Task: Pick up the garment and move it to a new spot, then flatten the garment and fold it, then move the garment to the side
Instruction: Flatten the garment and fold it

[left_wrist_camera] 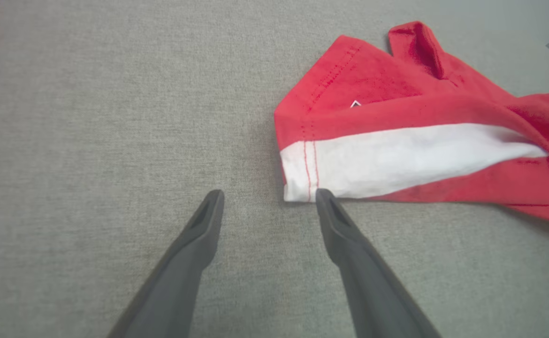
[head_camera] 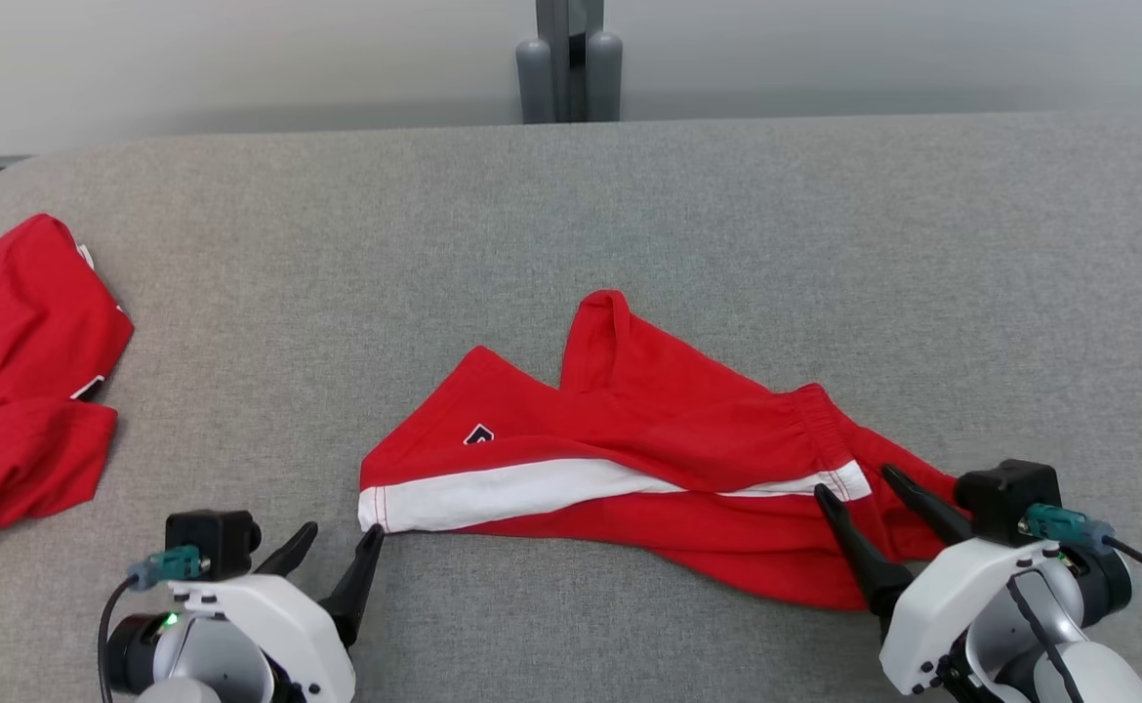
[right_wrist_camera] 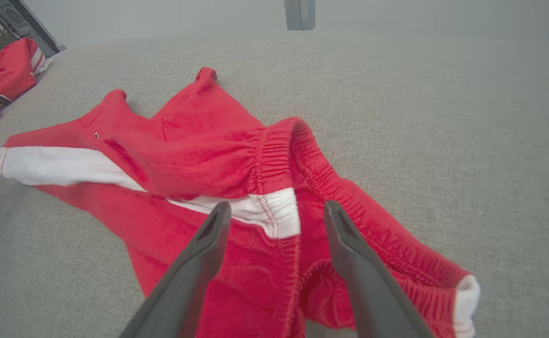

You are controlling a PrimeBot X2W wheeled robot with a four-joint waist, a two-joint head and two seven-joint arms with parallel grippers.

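The shorts lie crumpled on the grey table, one leg partly folded over the other. Their white stripe runs from hem to waistband.

The left gripper sits at the hem end of the stripe with its fingers spread and holding nothing. One fingertip is just beside the hem corner; I cannot tell if it touches. The right gripper hovers at the waistband end of the stripe, also spread and empty, its fingers straddling the gathered waistband. A second red garment lies well apart, beyond the hem end of the stripe.

The cloth looks like light, soft jersey: limp, not fragile, and likely to sag and bunch wherever it is not held. A single pinch would probably let it hang in a twist, so two holds look better. The stitched hem and the elastic waistband are the thickest, firmest edges and should give the best grip. On the grey fabric of the table it will probably drag rather than slide. A low pinch at the waistband may catch both layers, which helps carrying but hinders flattening.
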